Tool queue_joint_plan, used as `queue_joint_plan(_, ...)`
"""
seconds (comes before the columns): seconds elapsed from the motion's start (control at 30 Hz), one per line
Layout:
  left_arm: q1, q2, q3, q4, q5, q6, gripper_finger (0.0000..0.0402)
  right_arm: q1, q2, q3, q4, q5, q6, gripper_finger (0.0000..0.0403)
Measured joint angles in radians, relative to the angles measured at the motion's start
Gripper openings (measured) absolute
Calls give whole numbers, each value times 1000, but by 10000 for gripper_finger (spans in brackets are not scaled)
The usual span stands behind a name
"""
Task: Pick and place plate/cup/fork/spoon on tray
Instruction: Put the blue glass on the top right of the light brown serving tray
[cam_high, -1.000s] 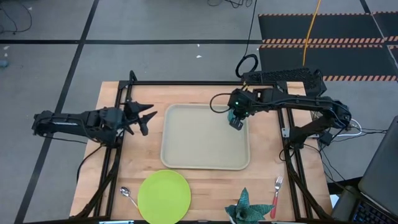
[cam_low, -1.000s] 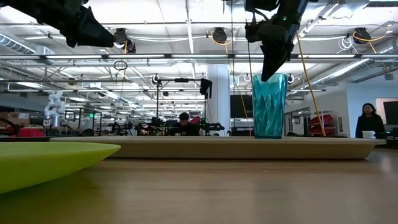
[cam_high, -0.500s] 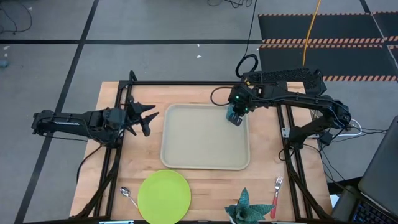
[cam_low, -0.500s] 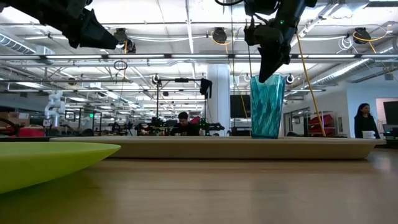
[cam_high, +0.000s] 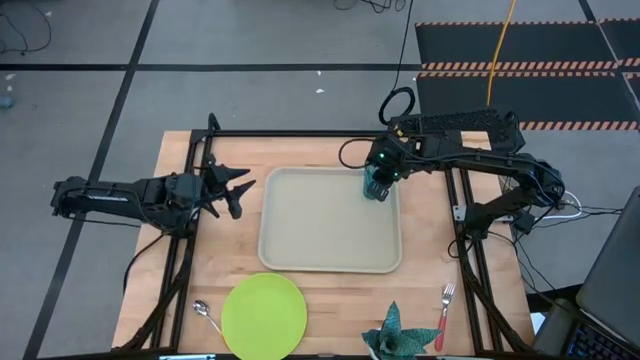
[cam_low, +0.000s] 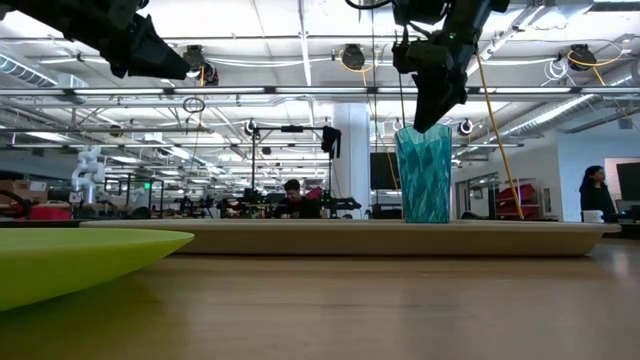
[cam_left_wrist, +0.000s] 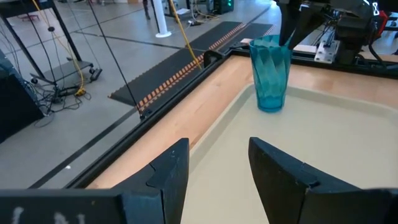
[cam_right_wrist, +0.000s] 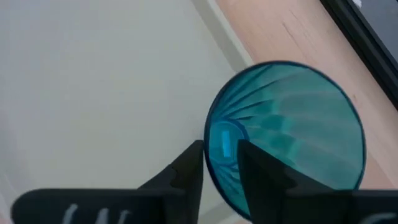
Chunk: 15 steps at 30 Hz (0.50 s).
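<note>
The right gripper (cam_high: 378, 178) hung directly over the cup (cam_high: 376, 186), and its two dark fingers (cam_right_wrist: 186, 171) straddled the cup's rim, one outside the wall and one inside. They stood only a little apart, with the thin wall in the narrow gap between them; whether the pads were pressing that wall or had let go, the views did not settle. The cup stood upright on the tray (cam_high: 330, 220), in the tray's far right corner, close to the raised rim there.

The left gripper (cam_high: 232, 190) waited off the tray's left edge, above bare wood, its fingers (cam_left_wrist: 168, 177) partly open and holding nothing.

The cup (a see-through teal tumbler with twisted facets down its sides) was taller than wide and flared toward the mouth. The tray was a smooth beige rectangle with rounded corners and a low lip. The table (cam_high: 200, 260) beneath it was pale wood with visible grain.

The plate (cam_high: 264, 315), flat, round and glossy lime-green, lay just off the tray's near edge, toward its left corner. The spoon (cam_high: 206, 315), silver-bowled, lay beside the plate, on the side away from the tray's middle. The fork (cam_high: 442, 314), with metal tines and a red handle, lay beyond the tray's near right corner.
</note>
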Motion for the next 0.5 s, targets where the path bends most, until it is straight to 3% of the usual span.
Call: queue_joint_plan(0.5, 0, 0, 0, -4, 0, 0, 170, 16, 0, 0, 19, -58, 17, 137)
